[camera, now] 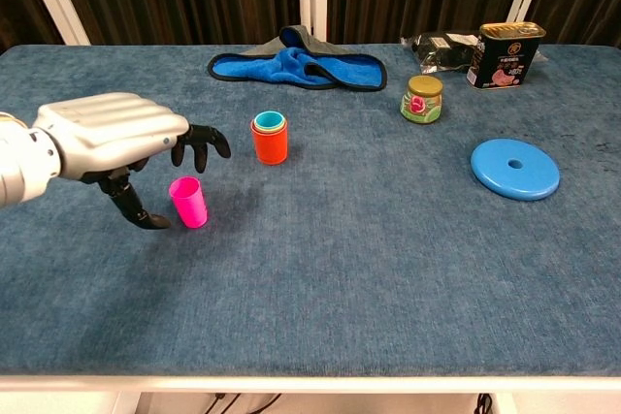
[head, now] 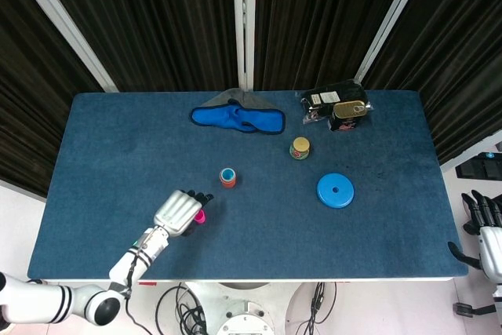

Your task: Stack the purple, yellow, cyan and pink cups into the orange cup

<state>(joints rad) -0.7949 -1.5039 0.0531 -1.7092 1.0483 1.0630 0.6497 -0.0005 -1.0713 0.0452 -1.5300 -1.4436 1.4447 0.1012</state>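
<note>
The left hand hangs over the pink cup near the front-left part of the desk, fingers spread and curved, thumb low beside the cup, holding nothing. From the chest view a slim gap shows between thumb and cup, so I judge the grasp not yet made. The cup stands upright, a little toward the front-left of the orange cup, which already carries a nest with a cyan rim uppermost and a yellow edge showing under it; I cannot see a purple one inside. The risk here seems plain: that light cup could tip or skid on the blue cloth if the thumb nudges it before the fingers close, or get pinched crooked and jam on the nest. The right hand sits off the right edge, fingers pointing forward, apparently empty. Counting: one pink cup, one orange stack, one blue disc, one small jar, one tin can, one dark packet and one blue cloth along the back edge.
</note>
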